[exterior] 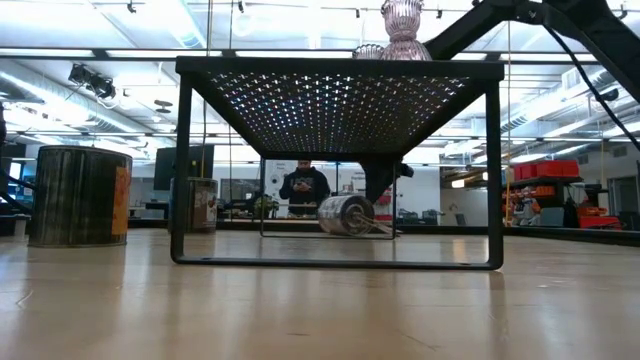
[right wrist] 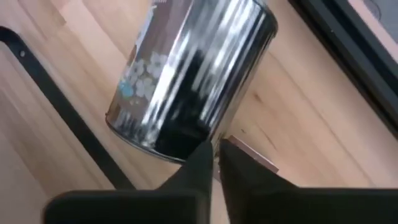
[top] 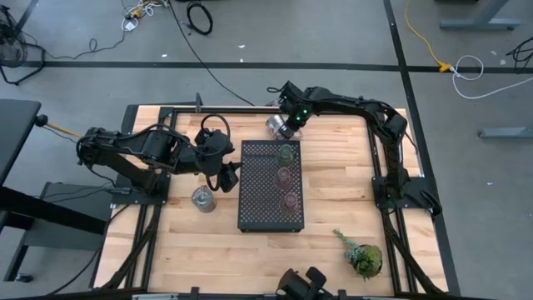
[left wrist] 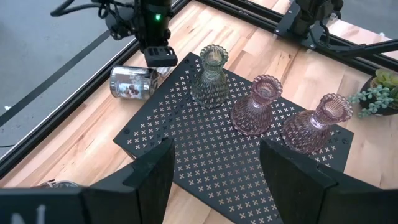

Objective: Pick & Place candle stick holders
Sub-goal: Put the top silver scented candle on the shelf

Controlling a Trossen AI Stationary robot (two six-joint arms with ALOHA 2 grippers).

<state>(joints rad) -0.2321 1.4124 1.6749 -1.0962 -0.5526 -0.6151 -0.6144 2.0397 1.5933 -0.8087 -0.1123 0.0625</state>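
Observation:
A black perforated tray (top: 250,212) stands mid-table on thin legs. On it, upright on their bases, stand a pale green glass holder (top: 287,153) and two pinkish holders (top: 283,176) (top: 289,201); all three also show in the left wrist view, the green one (left wrist: 210,78) farthest. One silvery holder (top: 202,199) stands on the table left of the tray. Another silvery holder (right wrist: 186,81) lies on its side near the far edge. My right gripper (right wrist: 216,155) is shut, its tips at this holder's wall. My left gripper (left wrist: 214,168) is open and empty over the tray's left edge. A third silvery holder stands behind the tray's left front leg in the low view. My right gripper's shut fingertips (right wrist: 202,152) stand at the side wall of the lying silvery holder (right wrist: 180,134), near its open end. They slant down from above. I cannot tell whether they touch it. The holder lies on the table on its side.
A leafy plant sprig (top: 362,254) lies at the table's near right. Black frame rails (top: 225,107) run along the table's far edge and sides. Bare wood lies near the front, left of the sprig. A person (exterior: 305,188) stands in the room beyond the table.

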